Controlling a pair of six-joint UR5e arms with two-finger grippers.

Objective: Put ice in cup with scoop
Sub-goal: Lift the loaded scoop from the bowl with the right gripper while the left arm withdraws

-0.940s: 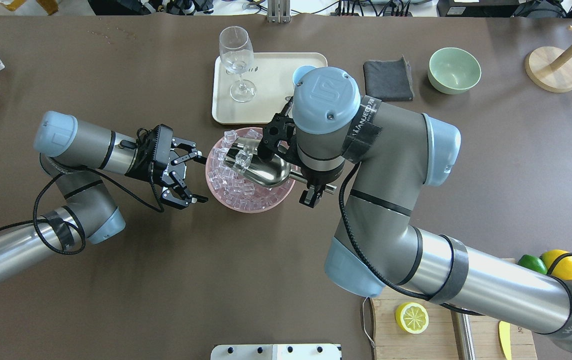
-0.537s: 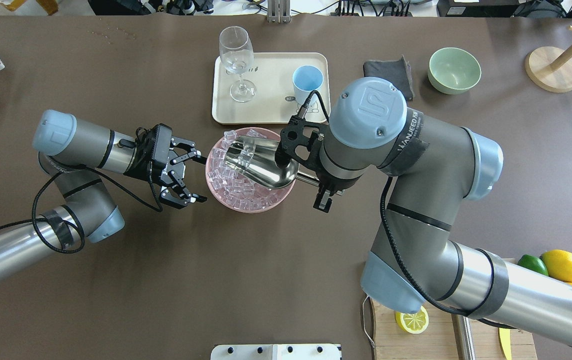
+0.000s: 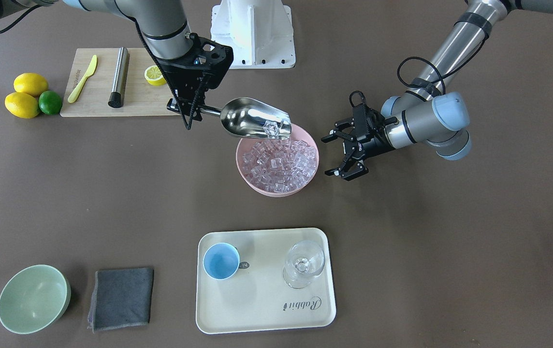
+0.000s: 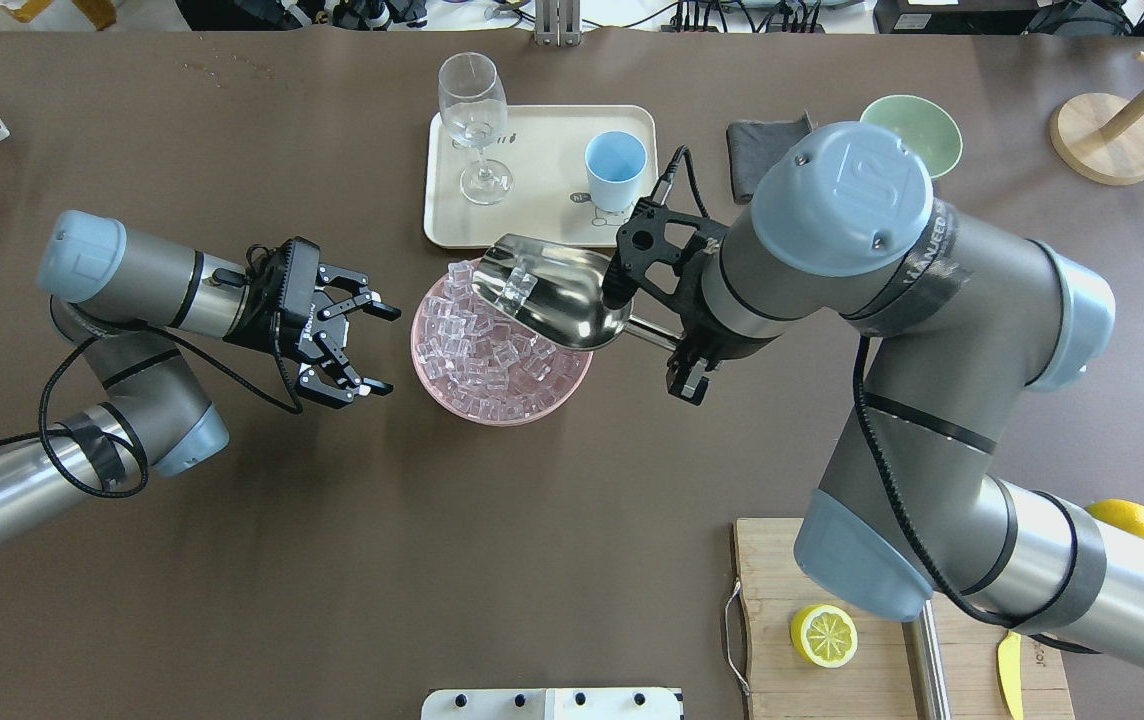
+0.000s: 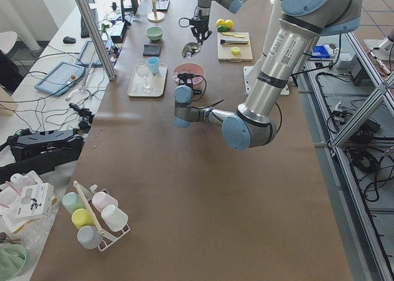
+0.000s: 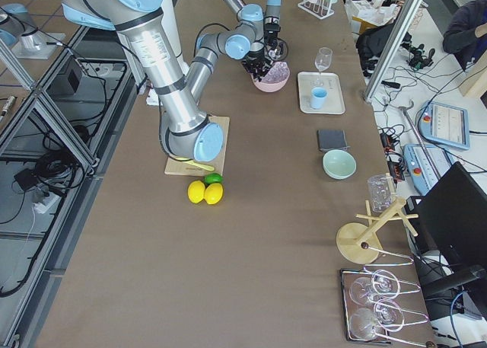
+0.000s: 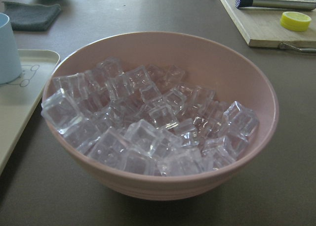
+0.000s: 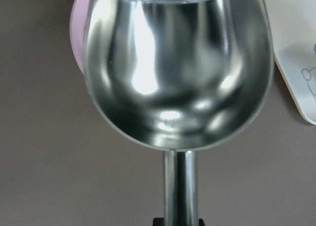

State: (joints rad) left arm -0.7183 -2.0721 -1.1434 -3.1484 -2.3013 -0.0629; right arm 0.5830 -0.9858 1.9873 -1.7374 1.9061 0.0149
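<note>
The right gripper is clenched on the rod handle of the steel scoop, which hangs above the tray-side rim of the pink bowl with a few ice cubes at its mouth. The left gripper hovers with jaws spread, grasping nothing, just beside the bowl. The light-blue cup stands upright on the cream tray.

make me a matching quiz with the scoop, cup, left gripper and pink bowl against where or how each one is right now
1 scoop
2 cup
3 left gripper
4 pink bowl

A on the cream tray, empty
B open, beside the bowl, holding nothing
C on the table, full of ice
D held by the right gripper, some ice inside

Pairs: 1-D, 2-A, 3-B, 4-C
</note>
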